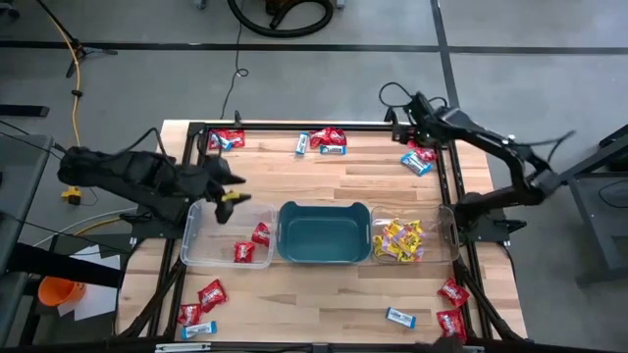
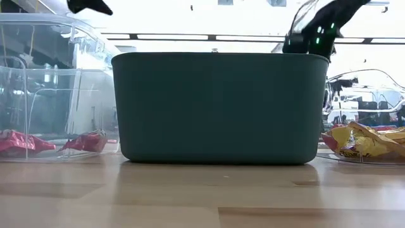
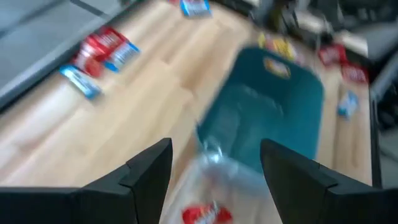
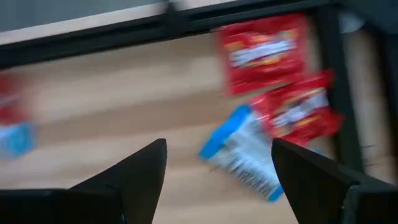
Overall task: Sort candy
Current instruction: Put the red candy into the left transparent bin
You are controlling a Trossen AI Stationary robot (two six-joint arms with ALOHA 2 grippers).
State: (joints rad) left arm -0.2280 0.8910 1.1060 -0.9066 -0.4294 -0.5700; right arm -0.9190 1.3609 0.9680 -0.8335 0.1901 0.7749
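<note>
Two red candy packets (image 1: 252, 242) lie in the left clear bin (image 1: 201, 257). A heap of yellow packets (image 1: 397, 240) fills the right clear bin (image 1: 444, 224), and the teal tub (image 1: 324, 233) stands between the bins. My left gripper (image 1: 232, 188) hangs open above the left bin's far edge with nothing between its fingers (image 3: 214, 146). My right gripper (image 1: 417, 135) is open at the far right corner, pointing down over a blue-and-white packet (image 4: 245, 155) and two red packets (image 4: 267, 50) that lie flat on the wood.
Loose red and blue-and-white packets lie at the far left (image 1: 228, 139), far middle (image 1: 324, 140), near left (image 1: 204, 299) and near right (image 1: 451, 306), plus one blue-and-white packet (image 1: 400, 317). A black frame rail (image 1: 294, 126) runs along the table's far edge.
</note>
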